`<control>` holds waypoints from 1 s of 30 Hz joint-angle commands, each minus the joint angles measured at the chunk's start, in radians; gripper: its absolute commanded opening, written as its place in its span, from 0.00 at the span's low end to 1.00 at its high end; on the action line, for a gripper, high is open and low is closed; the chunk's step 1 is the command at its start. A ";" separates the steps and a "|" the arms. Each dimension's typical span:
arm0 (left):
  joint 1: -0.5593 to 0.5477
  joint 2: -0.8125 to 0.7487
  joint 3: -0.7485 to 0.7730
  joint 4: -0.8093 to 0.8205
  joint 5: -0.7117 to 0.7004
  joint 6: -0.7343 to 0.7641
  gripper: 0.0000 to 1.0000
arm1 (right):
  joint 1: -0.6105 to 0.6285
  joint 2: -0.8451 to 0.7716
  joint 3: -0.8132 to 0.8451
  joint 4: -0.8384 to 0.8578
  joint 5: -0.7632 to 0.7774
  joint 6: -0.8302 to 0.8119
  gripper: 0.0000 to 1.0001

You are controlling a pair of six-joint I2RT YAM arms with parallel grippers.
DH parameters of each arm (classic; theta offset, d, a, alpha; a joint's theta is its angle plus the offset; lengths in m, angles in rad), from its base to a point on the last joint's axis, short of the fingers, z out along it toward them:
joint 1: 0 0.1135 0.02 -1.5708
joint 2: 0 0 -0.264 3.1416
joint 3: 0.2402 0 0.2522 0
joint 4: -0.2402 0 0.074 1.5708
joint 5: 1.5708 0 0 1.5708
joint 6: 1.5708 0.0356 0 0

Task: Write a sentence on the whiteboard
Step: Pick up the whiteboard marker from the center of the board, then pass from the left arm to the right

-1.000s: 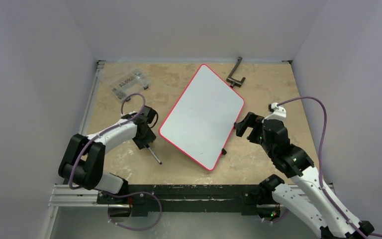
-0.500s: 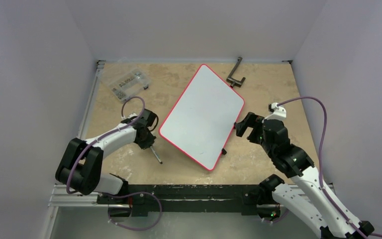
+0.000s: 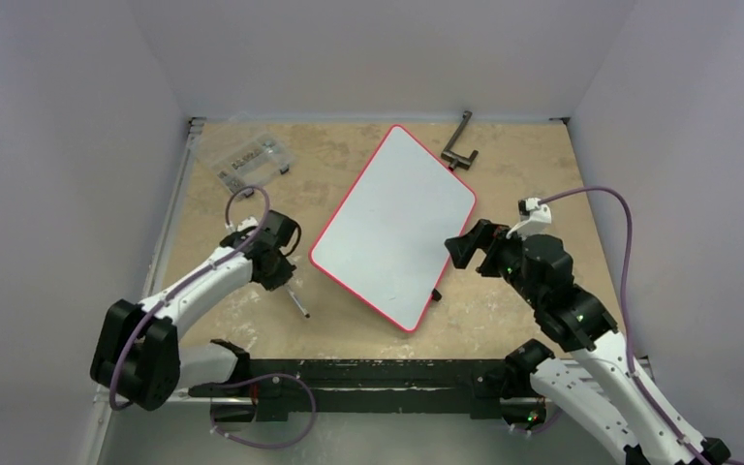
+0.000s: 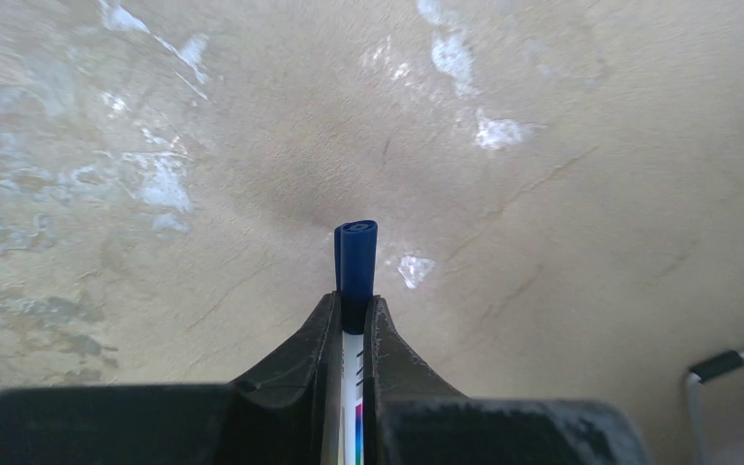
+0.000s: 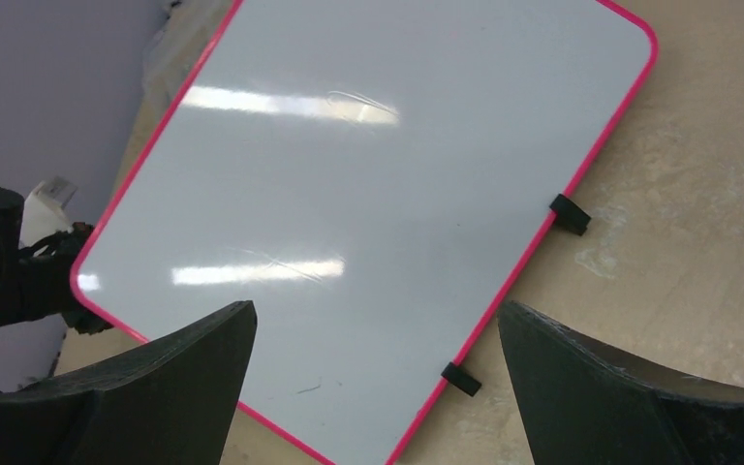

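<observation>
Whiteboard (image 3: pixel 392 223) lies flat mid-surface, turned diagonally, between the two arms. It has a red rim, and the face is plain white with glare streaks in the right wrist view. Small black clips (image 5: pixel 569 214) sit on its right long edge.

Left fingers (image 3: pixel 284 278) are just left of the board's near-left corner, pinched tight on a marker (image 4: pixel 356 254). The white barrel sits in the gap and the blue end pokes out past the tips, close over the tan surface (image 3: pixel 523 165). In the top view the marker slants toward the near edge, off the board.

Right fingers (image 3: pixel 457 250) are spread wide and hold nothing, at the board's right long edge. They are well above it, not touching it.

A clear plastic box (image 3: pixel 252 163) sits far left. A black clamp (image 3: pixel 460 143) sits at the far edge, beside the board's far corner.
</observation>
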 commanded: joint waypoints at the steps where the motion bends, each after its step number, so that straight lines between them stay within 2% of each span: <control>1: 0.009 -0.134 0.105 -0.139 -0.095 0.045 0.00 | -0.002 -0.023 -0.004 0.163 -0.160 -0.027 0.99; 10: 0.012 -0.393 0.287 -0.358 -0.193 0.069 0.00 | -0.003 -0.042 -0.073 0.468 -0.403 -0.032 0.99; 15: 0.012 -0.468 0.427 -0.446 -0.215 0.055 0.00 | 0.000 -0.023 -0.080 0.629 -0.436 -0.042 0.99; 21: 0.012 -0.496 0.553 -0.402 -0.140 0.018 0.00 | 0.032 0.044 -0.051 0.786 -0.456 -0.088 0.99; 26: 0.016 -0.431 0.611 -0.340 -0.097 -0.077 0.00 | 0.157 0.121 -0.027 0.903 -0.342 -0.223 0.99; 30: 0.021 -0.398 0.628 -0.259 -0.029 -0.158 0.00 | 0.255 0.221 0.024 0.980 -0.326 -0.326 0.99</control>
